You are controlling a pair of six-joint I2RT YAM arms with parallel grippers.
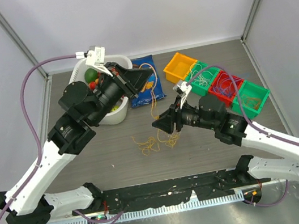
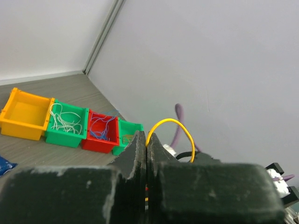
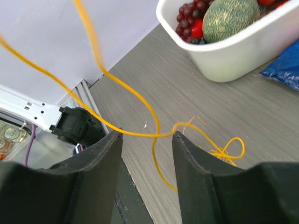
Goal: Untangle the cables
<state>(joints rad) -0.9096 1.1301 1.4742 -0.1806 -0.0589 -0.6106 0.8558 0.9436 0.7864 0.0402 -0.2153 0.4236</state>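
A small bundle of yellow-orange cables [image 1: 155, 142] lies on the table in front of the arms. My left gripper [image 1: 146, 78] is raised above the table and shut on one yellow cable [image 1: 153, 104], which hangs down towards the bundle. In the left wrist view the jaws [image 2: 147, 140] are pressed together on that cable, and a yellow loop [image 2: 171, 121] sticks out past them. My right gripper [image 1: 160, 123] is open well above the bundle. In the right wrist view the yellow cable [image 3: 140, 134] runs across the gap at its fingertips [image 3: 147, 137], and the bundle [image 3: 225, 150] lies beyond.
A white bowl of fruit [image 1: 123, 114] and a blue bag [image 1: 160, 90] sit at the back left. A row of bins stands at the back right: orange [image 1: 179, 71], green with white strings [image 1: 195, 86], red with blue strings [image 1: 217, 95], green [image 1: 253, 107].
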